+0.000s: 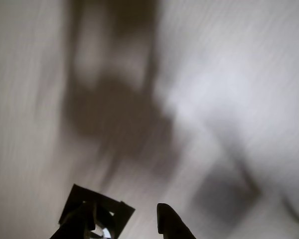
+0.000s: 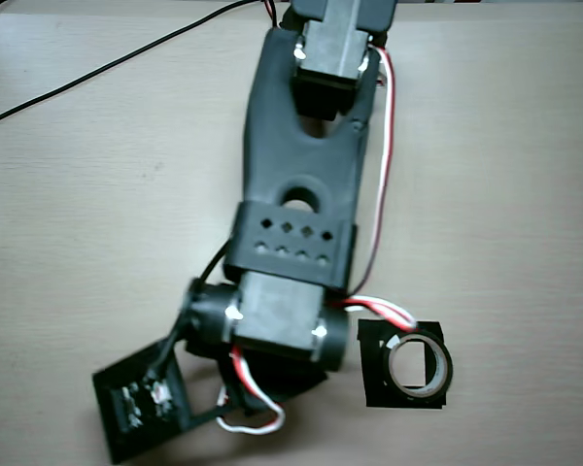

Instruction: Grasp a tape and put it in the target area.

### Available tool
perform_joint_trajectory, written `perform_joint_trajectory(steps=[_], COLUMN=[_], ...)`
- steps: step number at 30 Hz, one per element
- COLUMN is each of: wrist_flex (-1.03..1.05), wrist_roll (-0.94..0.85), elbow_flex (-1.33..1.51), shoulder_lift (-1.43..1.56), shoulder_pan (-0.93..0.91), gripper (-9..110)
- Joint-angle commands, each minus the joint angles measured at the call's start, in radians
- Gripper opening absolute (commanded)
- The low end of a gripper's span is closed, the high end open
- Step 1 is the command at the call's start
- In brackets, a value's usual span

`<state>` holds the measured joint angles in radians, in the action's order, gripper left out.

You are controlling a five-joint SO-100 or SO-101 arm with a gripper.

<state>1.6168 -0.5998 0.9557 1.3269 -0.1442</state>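
A black tape roll (image 2: 447, 367) lies flat on a black square patch (image 2: 373, 390) on the table, at the lower right of the overhead view. The arm (image 2: 296, 204) reaches down the middle of that view; its wrist hangs just left of the tape and hides the gripper there. In the wrist view the gripper (image 1: 127, 225) shows at the bottom edge. Its two dark fingertips stand apart with nothing between them. That view is blurred and shows table and shadows, with the black patch and part of the tape at the lower left.
The table is a pale wood surface (image 2: 525, 175). A black cable (image 2: 87, 78) runs across its upper left. A black plate-like part (image 2: 141, 403) on the arm's wrist sticks out at the lower left. Red and white wires (image 2: 384, 146) run along the arm.
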Motion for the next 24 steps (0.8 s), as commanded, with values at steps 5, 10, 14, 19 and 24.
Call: perform_joint_trajectory(steps=[5,10,14,19,24], wrist_flex=[-0.017,-0.023,-0.037,-0.055,-0.066], wrist_roll=[-0.011,-0.011,0.0,0.0,-0.009], elbow_flex=[0.002,0.012,0.029,0.048,0.066], shoulder_lift=[0.066,0.063,0.063,0.063,0.067], shoulder_pan=[-0.034,-0.037,-0.037,-0.058,-0.071], gripper=[14,14,14,14,14])
